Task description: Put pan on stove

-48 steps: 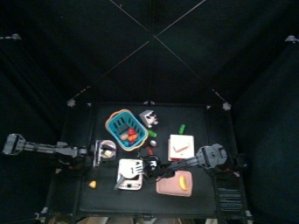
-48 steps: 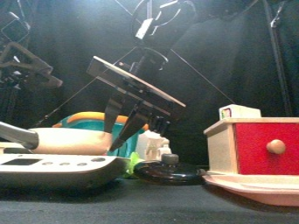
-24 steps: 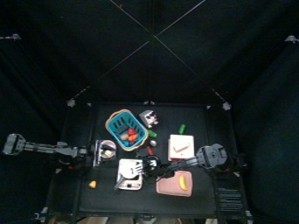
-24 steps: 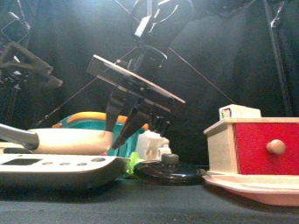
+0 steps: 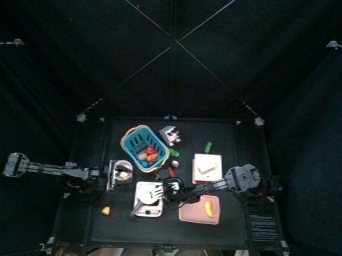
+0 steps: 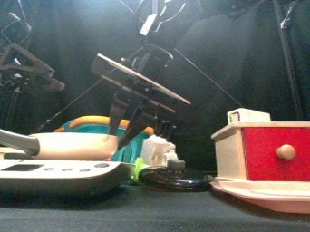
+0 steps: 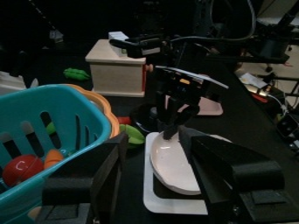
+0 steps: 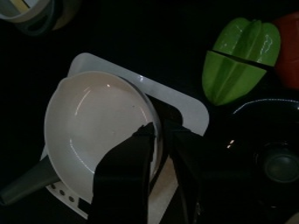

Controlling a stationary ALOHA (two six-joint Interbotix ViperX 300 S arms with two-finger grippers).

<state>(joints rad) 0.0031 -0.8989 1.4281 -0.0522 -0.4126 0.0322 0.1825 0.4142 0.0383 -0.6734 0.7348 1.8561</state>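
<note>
We judge the placing step to be nearly over: the pan [image 8: 100, 131] already lies on the stove [image 8: 176, 101], near the front-left of the surface [image 5: 234, 225], and what remains is the release. In the right wrist view our right gripper [image 8: 158, 166] hangs directly above the pan's rim with its fingers [image 8: 131, 166] close together; we cannot tell whether they grip the rim or merely hover at it. The left wrist view shows the same gripper coming down onto the far edge of the pan's pale bowl.

Our left gripper [image 7: 158, 188] rests at the left, just beside the teal basket [image 7: 47, 131], its fingers parted and holding nothing.

The pan sits bowl-up, roughly flat. Its long axis runs along the dark handle [image 8: 24, 184], which leaves the bowl and juts out past the stove's edge; in the front view it points toward the left.

Next, we think, the right fingers should part fully and lift straight up, without dragging the rim, since a green star-shaped fruit [image 8: 239, 52] and a dark pot lid [image 6: 176, 174] lie near the stove.
</note>
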